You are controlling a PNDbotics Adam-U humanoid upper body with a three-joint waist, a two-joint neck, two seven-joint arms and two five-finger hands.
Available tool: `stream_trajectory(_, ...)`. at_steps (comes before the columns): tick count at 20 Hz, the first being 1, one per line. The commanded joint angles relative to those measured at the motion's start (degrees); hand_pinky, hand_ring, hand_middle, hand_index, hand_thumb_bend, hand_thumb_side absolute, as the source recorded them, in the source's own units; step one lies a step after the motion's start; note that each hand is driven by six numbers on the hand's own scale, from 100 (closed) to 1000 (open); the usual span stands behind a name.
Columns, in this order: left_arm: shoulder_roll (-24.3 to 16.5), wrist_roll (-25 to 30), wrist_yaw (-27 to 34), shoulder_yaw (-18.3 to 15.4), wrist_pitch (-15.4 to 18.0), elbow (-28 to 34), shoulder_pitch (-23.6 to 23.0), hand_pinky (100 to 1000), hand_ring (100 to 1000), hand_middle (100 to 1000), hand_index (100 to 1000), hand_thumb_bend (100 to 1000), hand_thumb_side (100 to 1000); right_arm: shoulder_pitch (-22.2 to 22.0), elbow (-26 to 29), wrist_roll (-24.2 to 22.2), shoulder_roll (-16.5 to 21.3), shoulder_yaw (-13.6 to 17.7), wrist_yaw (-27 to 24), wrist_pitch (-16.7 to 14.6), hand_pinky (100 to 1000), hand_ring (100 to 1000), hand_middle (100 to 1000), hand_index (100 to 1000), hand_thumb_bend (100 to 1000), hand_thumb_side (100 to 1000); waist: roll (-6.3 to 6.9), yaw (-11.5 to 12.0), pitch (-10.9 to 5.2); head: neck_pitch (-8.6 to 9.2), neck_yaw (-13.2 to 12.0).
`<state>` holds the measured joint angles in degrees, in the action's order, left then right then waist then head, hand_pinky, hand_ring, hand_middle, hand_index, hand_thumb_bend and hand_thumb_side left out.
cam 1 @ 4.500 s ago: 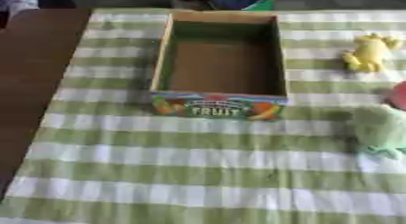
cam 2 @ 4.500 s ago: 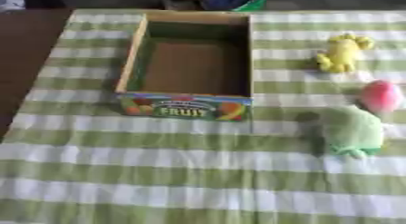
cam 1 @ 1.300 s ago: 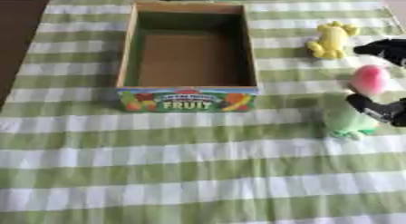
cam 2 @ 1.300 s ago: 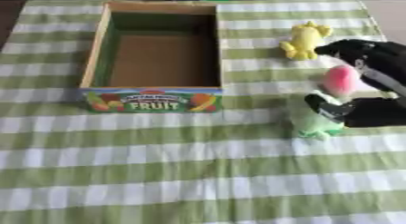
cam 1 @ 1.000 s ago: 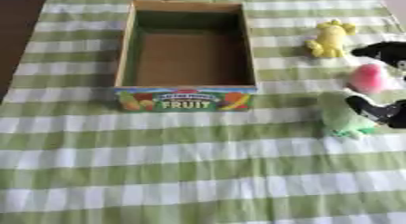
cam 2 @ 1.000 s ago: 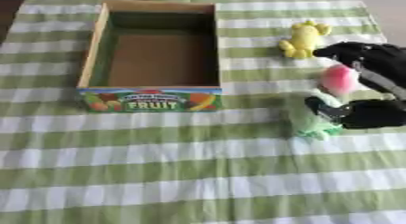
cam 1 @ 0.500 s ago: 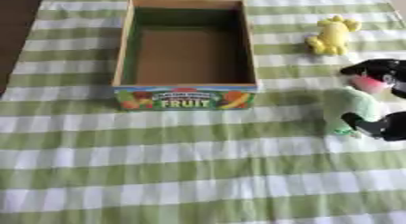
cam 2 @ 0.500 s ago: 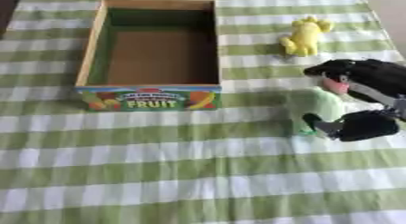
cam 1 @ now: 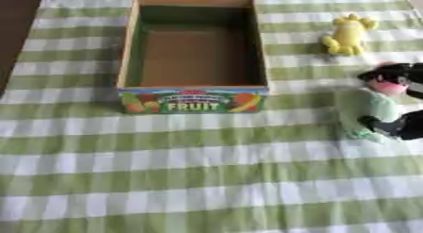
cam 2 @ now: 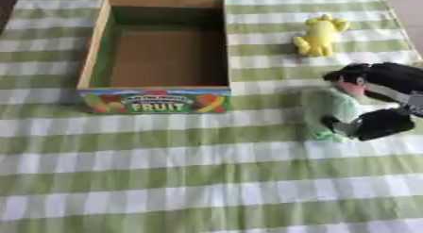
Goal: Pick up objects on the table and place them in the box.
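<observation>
Box [cam 2: 95, 50] of cardboard, open and empty, stands at upper left of centre on a green-and-white checked cloth [cam 2: 207, 180]; its front panel carries printed fruit pictures and the word "FRUIT", with a smaller line above it too small to read. At right of the frame the right hand [cam 2: 382, 102] has come down over the green toy [cam 2: 329, 112] within the last second, fingers above and thumb below, curled round the toy's right side, where a moment ago they already straddled it. The pink toy [cam 2: 353, 88], earlier in plain view, now shows only as a patch under the fingers. The grasp therefore appears to be closing, and nothing has reached the box yet. The yellow toy [cam 2: 317, 35] lies untouched at upper right, near the box. The left hand shows in neither view.
</observation>
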<state>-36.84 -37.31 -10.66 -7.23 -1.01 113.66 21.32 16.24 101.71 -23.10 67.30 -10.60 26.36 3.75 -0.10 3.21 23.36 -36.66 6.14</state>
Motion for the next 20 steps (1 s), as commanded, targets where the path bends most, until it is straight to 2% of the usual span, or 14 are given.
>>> stream_trajectory(1, -1.6, 0.0, 0.1, -0.3, 0.2, 0.9, 0.5, 572, 783, 799, 984, 100, 995, 0.7, -2.4, -0.3, 1.6, 0.4, 1.4, -1.5, 898, 897, 888, 1000, 276, 602, 0.03, 0.0, -0.89, 0.59, 0.0)
stream_trajectory(7, -1.6, -0.1, 0.2, -0.2, 0.4, 0.9, 0.5, 569, 782, 797, 976, 100, 987, 1.3, -3.0, -2.3, 1.9, -0.3, 1.6, -3.8, 898, 895, 864, 991, 289, 583, -0.11, -0.1, -0.90, 0.42, 0.0)
stream_trajectory(12, -1.6, -0.2, 0.2, -0.3, 0.4, 0.9, 0.5, 568, 781, 797, 974, 100, 984, 1.2, -1.0, -3.3, 1.8, -0.3, 0.1, -5.1, 888, 877, 811, 877, 290, 520, -0.08, -0.2, -0.82, 0.26, 0.0)
stream_trajectory(14, -1.6, -0.1, 0.3, -0.2, 0.5, 0.9, 0.6, 567, 781, 797, 973, 100, 984, 1.4, -0.6, -2.9, 1.7, -0.4, -0.5, -4.8, 881, 869, 778, 828, 262, 491, -0.12, -0.2, -0.80, 0.35, 0.0)
stream_trajectory(19, -1.5, -0.1, 0.3, -0.2, 0.6, 0.9, 0.8, 566, 781, 798, 969, 100, 984, 2.2, -0.8, -1.3, 1.4, -1.0, -1.4, -3.5, 862, 839, 601, 683, 149, 382, -0.17, 0.1, -0.80, 0.47, 0.3)
stream_trajectory(20, -1.5, -0.1, 0.3, -0.2, 0.6, 0.9, 0.8, 566, 781, 798, 968, 100, 983, 2.2, -0.9, -1.0, 1.3, -1.2, -1.5, -3.2, 861, 837, 592, 674, 141, 376, -0.17, 0.1, -0.81, 0.47, 0.3)
